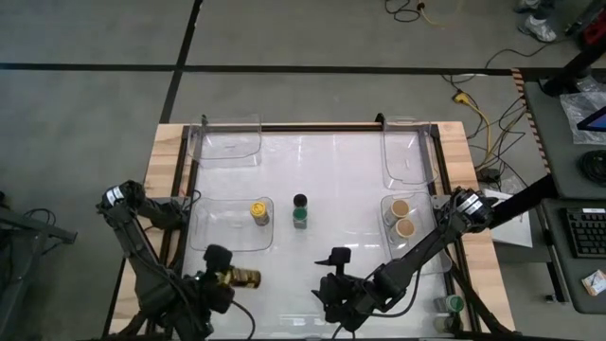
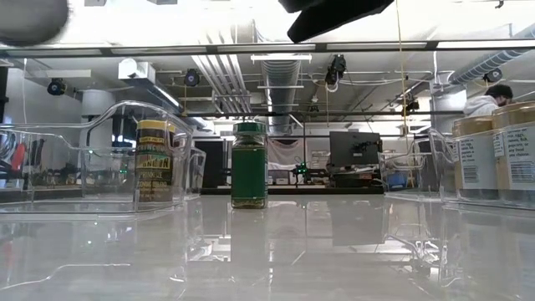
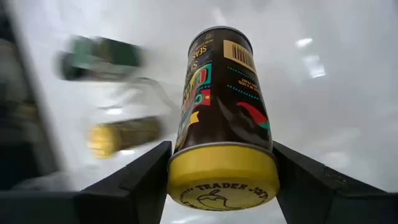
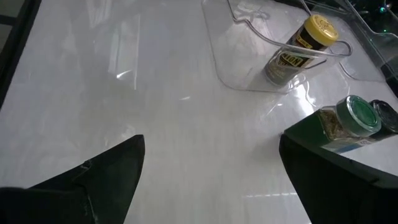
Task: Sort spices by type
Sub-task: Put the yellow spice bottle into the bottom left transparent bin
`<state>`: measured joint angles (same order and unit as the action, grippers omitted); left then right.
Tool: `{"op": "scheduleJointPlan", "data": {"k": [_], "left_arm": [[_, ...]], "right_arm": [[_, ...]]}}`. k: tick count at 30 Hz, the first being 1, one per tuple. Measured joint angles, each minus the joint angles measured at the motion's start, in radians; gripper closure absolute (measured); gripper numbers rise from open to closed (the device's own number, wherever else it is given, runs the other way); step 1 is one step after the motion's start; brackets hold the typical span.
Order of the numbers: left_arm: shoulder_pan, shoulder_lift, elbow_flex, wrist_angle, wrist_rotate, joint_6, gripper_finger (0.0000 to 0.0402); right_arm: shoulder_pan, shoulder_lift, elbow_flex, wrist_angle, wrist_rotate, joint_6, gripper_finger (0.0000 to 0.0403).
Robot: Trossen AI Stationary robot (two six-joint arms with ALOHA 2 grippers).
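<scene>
Left gripper [image 1: 230,277] clamps yellow-lidded jar [image 1: 244,278] | carry level to tray [image 1: 220,237] holding matching jar [image 1: 258,212] | right gripper [image 1: 333,272] wide, empty

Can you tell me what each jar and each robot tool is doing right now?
Left tool: shut on a yellow-lid jar, held sideways.
Right tool: open, empty.
Yellow-lid jar in tray: upright.
Green-lid jar: upright, mid-table.
Black-lid jar: upright behind it.
Two tan-lid jars: upright in right tray.
</scene>
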<state>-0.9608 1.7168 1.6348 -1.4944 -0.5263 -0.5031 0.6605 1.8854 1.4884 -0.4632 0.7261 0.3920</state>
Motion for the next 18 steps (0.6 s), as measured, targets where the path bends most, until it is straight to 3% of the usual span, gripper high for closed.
{"op": "scheduleJointPlan", "data": {"k": [7, 13, 18], "left_arm": [[0.02, 0.057, -0.058, 0.036, -0.054, 0.279, 0.0172], [0.025, 0.229, 0.054, -0.003, -0.135, 0.598, 0.0172], [0.037, 0.357, 0.168, -0.071, -0.161, 0.726, 0.0172]], "right_arm": [[0.0, 0.0, -0.006, 0.0, 0.0, 0.0, 0.0039], [0.0, 0.0, -0.006, -0.005, 0.0, -0.001, 0.0039], [0.002, 0.0, -0.006, -0.031, 0.0, -0.01, 0.0039]]}}
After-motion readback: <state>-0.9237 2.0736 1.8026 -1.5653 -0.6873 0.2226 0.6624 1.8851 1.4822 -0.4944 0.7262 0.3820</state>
